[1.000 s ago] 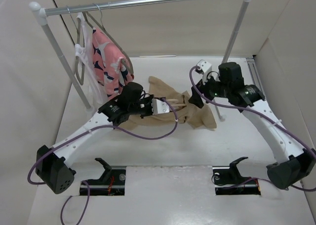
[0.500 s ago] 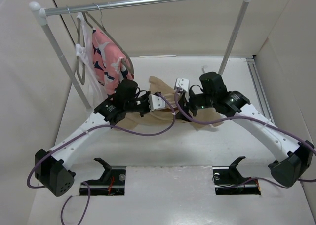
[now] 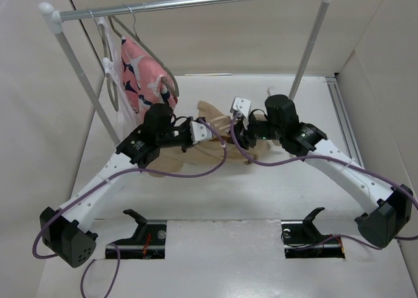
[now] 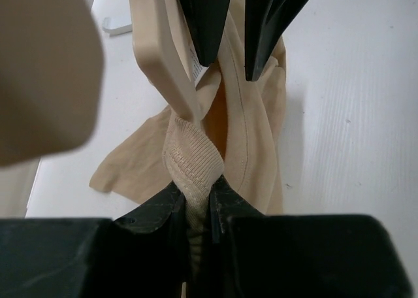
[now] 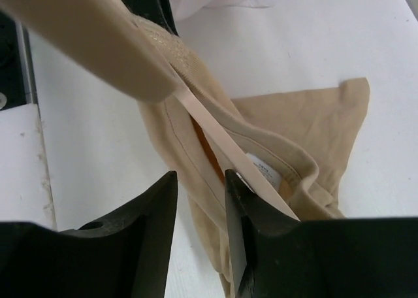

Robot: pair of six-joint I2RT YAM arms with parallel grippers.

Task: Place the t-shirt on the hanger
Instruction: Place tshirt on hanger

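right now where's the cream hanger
Mid-table in the top view, the cream hanger sits just right of the left gripper, one end poking into the collar of the tan t-shirt that gripper pinches.

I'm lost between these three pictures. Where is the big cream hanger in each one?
Top external: the hanger is just above the picture's centre, over the t-shirt.
Left wrist: the hanger slants from the top left down to the centre.
Right wrist: the hanger is a blurred bar across the upper left.
Shared landmark: the tan t-shirt; in both wrist views its ribbed collar wraps the hanger.
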